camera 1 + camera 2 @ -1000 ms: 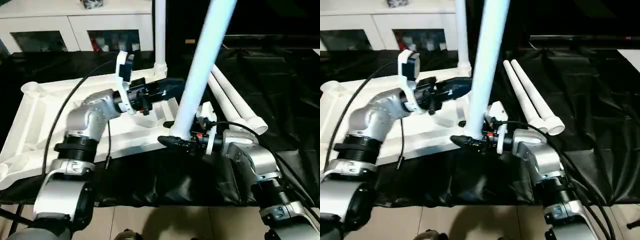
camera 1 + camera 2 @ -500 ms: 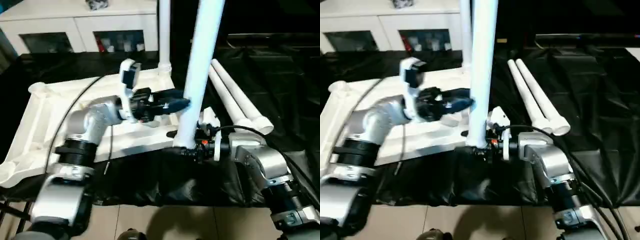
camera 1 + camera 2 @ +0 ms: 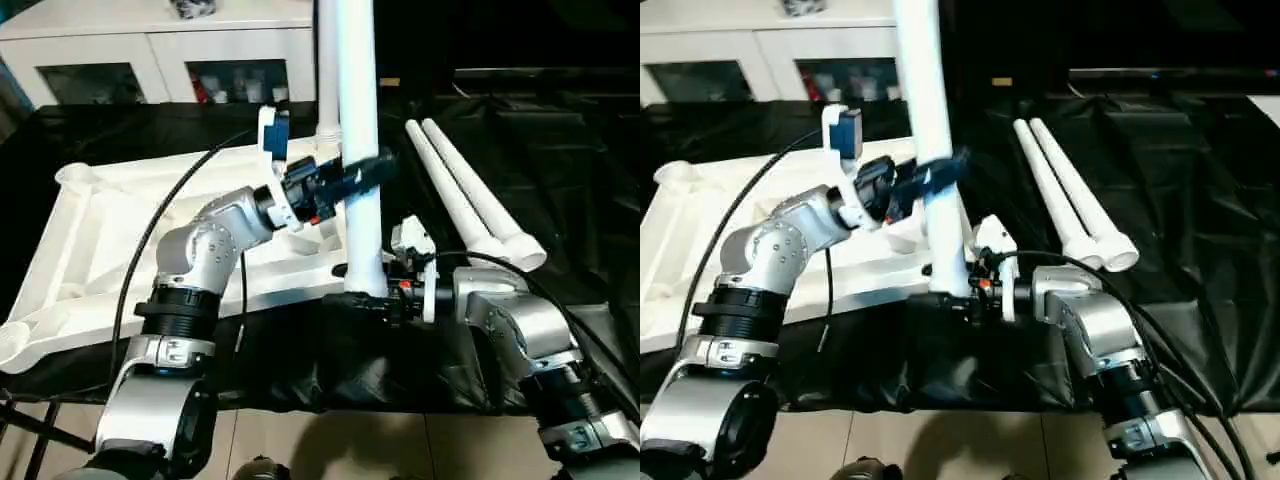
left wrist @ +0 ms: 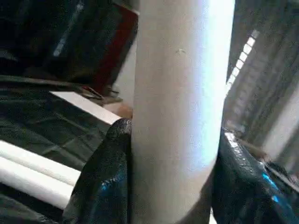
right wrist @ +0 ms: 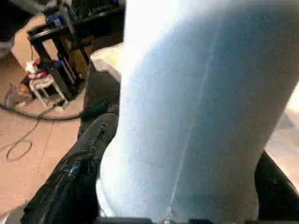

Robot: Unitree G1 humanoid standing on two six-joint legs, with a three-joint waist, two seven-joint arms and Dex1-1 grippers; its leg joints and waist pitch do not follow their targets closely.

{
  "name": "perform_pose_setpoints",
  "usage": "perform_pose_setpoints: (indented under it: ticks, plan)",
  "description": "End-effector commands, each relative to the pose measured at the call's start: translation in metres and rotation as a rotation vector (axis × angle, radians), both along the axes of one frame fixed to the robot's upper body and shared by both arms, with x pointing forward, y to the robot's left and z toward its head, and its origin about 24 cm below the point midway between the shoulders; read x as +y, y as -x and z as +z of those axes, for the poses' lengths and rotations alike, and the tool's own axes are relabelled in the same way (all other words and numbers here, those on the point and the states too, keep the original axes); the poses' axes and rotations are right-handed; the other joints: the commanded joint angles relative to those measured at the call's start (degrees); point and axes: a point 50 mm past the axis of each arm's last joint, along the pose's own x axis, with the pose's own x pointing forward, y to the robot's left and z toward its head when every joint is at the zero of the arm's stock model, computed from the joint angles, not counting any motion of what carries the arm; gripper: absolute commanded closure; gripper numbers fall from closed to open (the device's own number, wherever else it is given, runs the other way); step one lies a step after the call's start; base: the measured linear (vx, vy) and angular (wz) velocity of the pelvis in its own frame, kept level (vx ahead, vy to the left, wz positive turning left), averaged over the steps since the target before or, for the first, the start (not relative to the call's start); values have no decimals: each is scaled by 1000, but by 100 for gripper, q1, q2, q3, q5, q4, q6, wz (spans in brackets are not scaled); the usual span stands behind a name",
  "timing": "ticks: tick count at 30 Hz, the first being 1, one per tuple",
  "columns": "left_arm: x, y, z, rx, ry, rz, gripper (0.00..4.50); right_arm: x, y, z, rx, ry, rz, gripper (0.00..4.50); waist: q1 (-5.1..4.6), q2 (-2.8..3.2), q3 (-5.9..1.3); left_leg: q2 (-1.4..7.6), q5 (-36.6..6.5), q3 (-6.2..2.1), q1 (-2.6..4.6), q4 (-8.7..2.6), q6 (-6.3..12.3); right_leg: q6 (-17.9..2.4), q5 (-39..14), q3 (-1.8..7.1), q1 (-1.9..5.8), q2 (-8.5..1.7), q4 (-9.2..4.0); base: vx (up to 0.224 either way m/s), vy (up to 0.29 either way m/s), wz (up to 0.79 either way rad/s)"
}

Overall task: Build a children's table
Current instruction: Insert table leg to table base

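The white tabletop (image 3: 110, 220) lies underside up on the black cloth, left of centre. One white leg (image 3: 325, 60) stands upright in its far right corner socket. A second leg (image 3: 358, 100) stands nearly upright by the tabletop's near right corner. My right gripper (image 3: 365, 298) is shut on this leg's lower end. Higher up, my left gripper (image 3: 358, 175) is shut on its middle. In the left wrist view the leg (image 4: 180, 107) sits tight between the black fingers (image 4: 105, 177). The right wrist view has the leg (image 5: 196, 102) between that gripper's fingers (image 5: 70, 182).
Two more white legs (image 3: 470, 205) lie side by side on the black cloth to the right. A white cabinet (image 3: 150, 50) with glass doors stands behind the table. The table's front edge runs just below my grippers, with tiled floor beyond it.
The held leg has swung from leaning right to nearly upright. My left gripper has moved right from over the tabletop and taken hold of the leg's middle. The right gripper keeps its grip.
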Motion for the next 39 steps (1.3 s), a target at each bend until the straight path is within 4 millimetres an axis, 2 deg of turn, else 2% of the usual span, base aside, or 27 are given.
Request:
perform_pose_setpoints:
  ticks: [1, 3, 4, 5, 7, 12, 15, 17, 21, 24, 27, 32, 39]
  plan:
    - [9, -6, 4, 27, -20, 93, 263, -2, -7, 12, -74, 4, -43, 176, 15, -152, -473, 233, -373, -129, 73, -300, 557, -1223, -765, 246, 337, -407, -374, 0, 0, 0]
    - [9, -6, -2, 27, -82, 126, 264, -5, -14, 18, -70, -34, -106, 120, 13, -143, -472, 230, -360, -125, 78, -301, 543, -1169, -809, 251, 327, -399, -380, 0, 0, 0]
    - [10, -7, -2, 32, -86, 134, 264, -6, -16, 20, -76, -41, -125, 120, 7, -120, -477, 233, -334, -131, 79, -300, 513, -1148, -761, 253, 326, -398, -375, 0, 0, 0]
    - [10, -7, -2, 33, -86, 136, 264, -7, -16, 20, -77, -44, -128, 106, -6, -136, -476, 221, -336, -129, 80, -301, 480, -1127, -711, 251, 334, -388, -377, 0, 0, 0]
    - [11, -10, -4, 51, -103, 177, 266, -12, -19, 28, -68, -101, -160, 89, -5, -131, -487, 208, -320, -127, 82, -295, 484, -1094, -676, 254, 342, -386, -372, 0, 0, 0]
    - [15, -14, -1, 80, -110, 242, 266, -31, -28, 44, -34, -209, -252, 48, 18, -138, -511, 205, -155, -125, 80, -273, 585, -1207, -371, 247, 346, -376, -331, 0, 0, 0]
    - [16, -16, 2, 74, -112, 251, 266, -45, -44, 50, -3, -218, -420, 27, 2, -130, -518, 188, -66, -124, 80, -268, 547, -1233, -364, 240, 339, -373, -324, 0, 0, 0]
    - [16, -16, 4, 65, -116, 253, 266, -42, -43, 51, -19, -165, -370, 27, 6, -147, -512, 175, -112, -108, 73, -259, 490, -1239, -417, 239, 353, -370, -333, 0, 0, 0]
    - [15, -16, 7, 57, -118, 252, 266, -33, -37, 51, 1, -127, -293, 26, 15, -163, -520, 185, -4, -115, 57, -249, 611, -1249, -167, 233, 370, -365, -300, 0, 0, 0]
    - [12, -15, 9, 46, -116, 246, 266, -23, -34, 50, 26, -97, -246, 26, 29, -166, -524, 193, -5, -113, 69, -244, 635, -1253, -211, 235, 355, -372, -298, 0, 0, 0]
    - [10, -12, 12, 19, -101, 211, 266, -16, -32, 50, 45, -90, -219, 26, 34, -171, -510, 199, -109, -112, 77, -255, 552, -1220, -448, 239, 344, -379, -321, 0, 0, 0]
    - [7, -9, 13, -21, -119, 154, 266, -10, -23, 51, 89, -98, -74, 26, 46, -145, -510, 215, -165, -116, 74, -257, 517, -1239, -436, 241, 343, -383, -313, 0, 0, 0]
    - [3, -9, 16, -68, -147, 157, 266, -6, -26, 52, 105, -91, -69, 26, 48, -160, -508, 210, -220, -121, 74, -260, 422, -1190, -526, 249, 346, -396, -320, 0, 0, 0]
